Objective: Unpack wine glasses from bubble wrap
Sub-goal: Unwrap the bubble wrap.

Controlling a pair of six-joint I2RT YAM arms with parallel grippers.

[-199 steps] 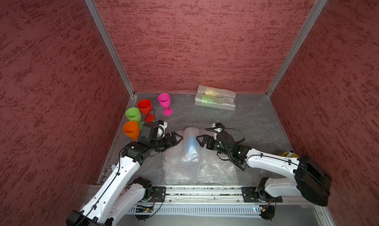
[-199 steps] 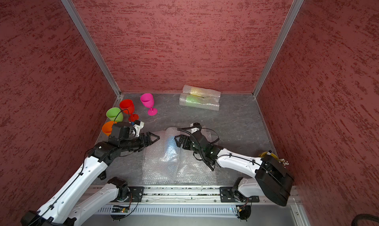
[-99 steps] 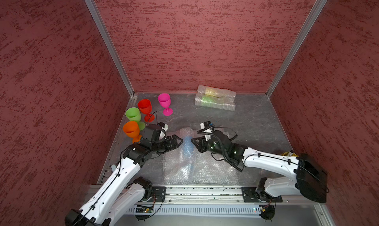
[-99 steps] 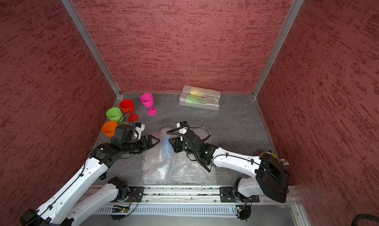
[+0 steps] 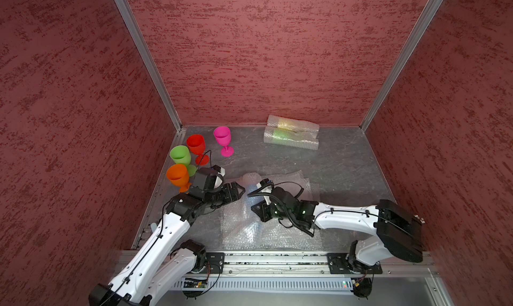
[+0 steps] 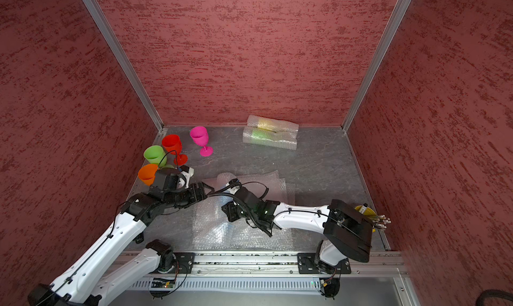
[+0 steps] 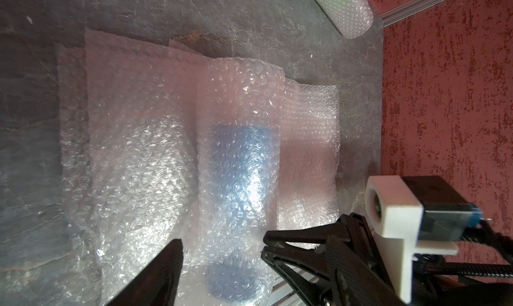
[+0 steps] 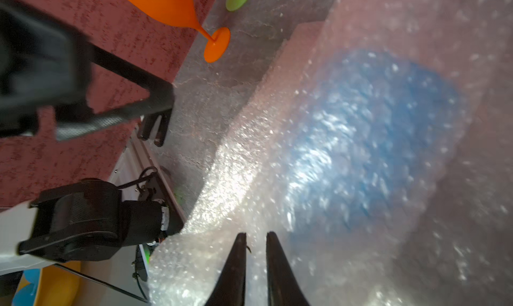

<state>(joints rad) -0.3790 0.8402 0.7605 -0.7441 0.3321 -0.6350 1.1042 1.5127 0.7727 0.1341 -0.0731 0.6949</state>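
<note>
Bare grey tabletop point(image 5: 347, 174) lies open at right. Upright plastic goblets crowd the left wall point(image 5: 83, 124): orange goblet point(image 5: 177, 174), green goblet point(image 5: 180, 155), red goblet point(image 5: 196, 144), pink goblet point(image 5: 222, 135). Two clear bubble-wrap sleeves point(image 5: 291, 143) line the back wall point(image 5: 263, 68).

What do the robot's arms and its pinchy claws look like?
Both arms, left arm and right arm, have smooth white shells with chunky black joints and thin black cables looping along them. The left gripper and right gripper are black, with two slim pointed fingers each. A white bracket holds a small camera by the right gripper.
</note>
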